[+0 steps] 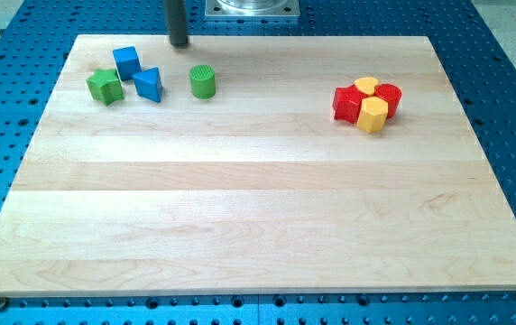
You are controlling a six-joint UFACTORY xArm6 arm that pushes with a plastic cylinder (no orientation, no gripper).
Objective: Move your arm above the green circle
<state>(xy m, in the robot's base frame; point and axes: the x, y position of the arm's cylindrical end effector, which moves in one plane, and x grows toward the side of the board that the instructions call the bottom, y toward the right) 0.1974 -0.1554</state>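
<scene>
Green circle [203, 81] sits upper-left on our wooden counter [258, 217]; my tip [179, 44] is at its 11 o'clock, near, not touching. No claw on us, just the rod. Blue triangle [149, 84], blue cube [126, 62], green star [104, 86] at 9 o'clock; red-yellow cluster [367, 102] at 3 o'clock, well apart.

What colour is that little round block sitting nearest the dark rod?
Green. The green circle shows clearly in the camera view, just below and right of my tip.
</scene>
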